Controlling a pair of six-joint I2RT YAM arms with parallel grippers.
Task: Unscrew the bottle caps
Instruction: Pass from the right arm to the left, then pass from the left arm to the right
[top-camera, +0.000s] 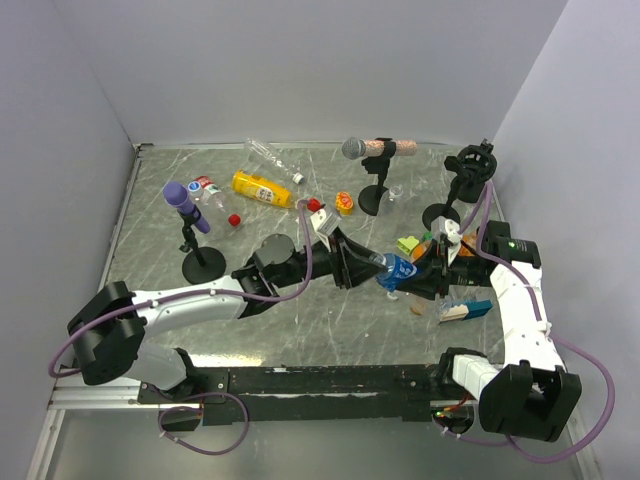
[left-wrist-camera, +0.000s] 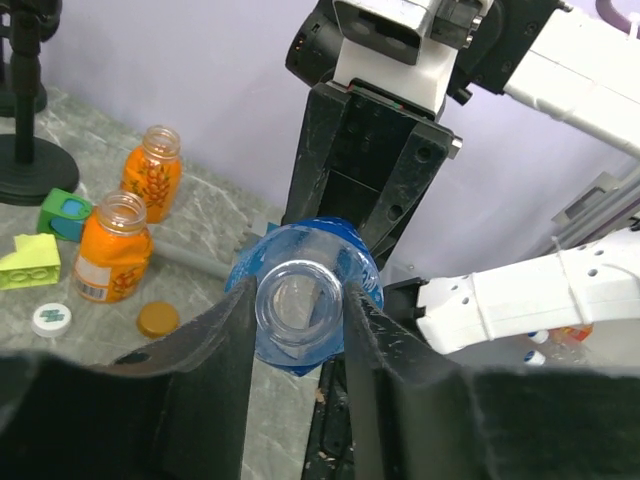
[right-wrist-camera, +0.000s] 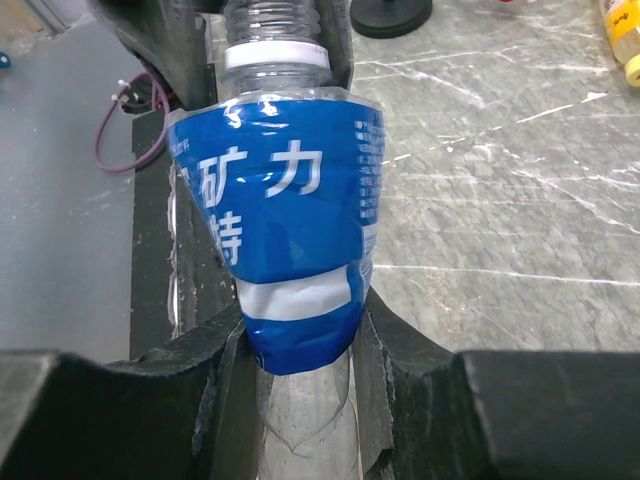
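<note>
A clear bottle with a blue label (top-camera: 398, 270) hangs above the table between both arms. My right gripper (right-wrist-camera: 305, 340) is shut on its lower body (right-wrist-camera: 280, 190). The bottle's mouth (left-wrist-camera: 300, 305) faces my left wrist camera and is open, with no cap on it. My left gripper (left-wrist-camera: 298, 295) has one finger pressed against each side of the neck, just above the white ring (right-wrist-camera: 275, 55). Two stubby orange bottles (left-wrist-camera: 110, 255) stand capless on the table. An orange-brown cap (left-wrist-camera: 158, 320) and a white cap (left-wrist-camera: 52, 318) lie loose beside them.
A yellow bottle (top-camera: 262, 188), a clear bottle (top-camera: 270, 158) and a red cap (top-camera: 234, 219) lie at the back left. A purple-headed microphone (top-camera: 185, 205) and a grey-headed one (top-camera: 365, 148) stand on black bases. A yellow-green block (left-wrist-camera: 28, 262) lies near the orange bottles.
</note>
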